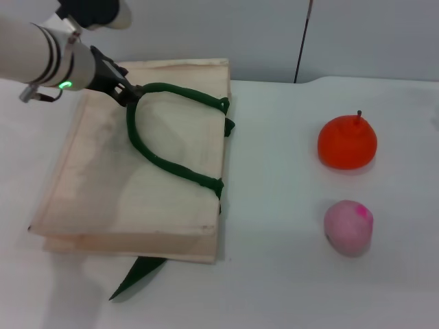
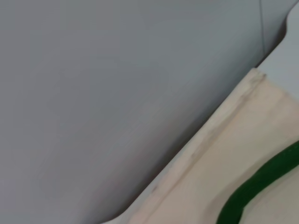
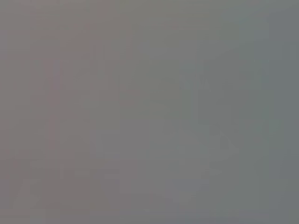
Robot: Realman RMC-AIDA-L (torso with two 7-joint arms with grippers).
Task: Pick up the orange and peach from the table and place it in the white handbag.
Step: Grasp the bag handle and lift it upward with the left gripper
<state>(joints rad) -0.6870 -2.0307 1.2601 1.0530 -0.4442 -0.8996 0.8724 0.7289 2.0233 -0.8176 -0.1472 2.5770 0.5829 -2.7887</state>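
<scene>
Not yet gripping the upper green handle [image 1: 164, 137] at the top of its loop, the left tool [image 1: 130, 90] sits over the far-left part of the white handbag [image 1: 103, 199], part open, not closed on the rope. The bag lies flat on the left half of the counter [image 1: 274, 274], mouth edge facing right. The orange [image 1: 347, 142] rests on the far right, the peach [image 1: 349, 227] nearer on the right, well apart from the bag and from each other. Neither fruit is in the bag yet.

Risks, as judged: the rope is not gripped yet and may slip out on a lift; lifting one handle may drag the whole bag instead of opening the mouth; both fruits are round and could roll if nudged. A second green strip [image 1: 137, 275] pokes from under the near edge, its run hidden.

Left wrist view: only a bag edge [image 2: 205, 140] and a piece of green handle [image 2: 257, 186]; own fingers not shown, mouth opening not visible.

Right wrist view: blank grey, nothing resolvable. Right tool absent from every view; state cannot be told.
</scene>
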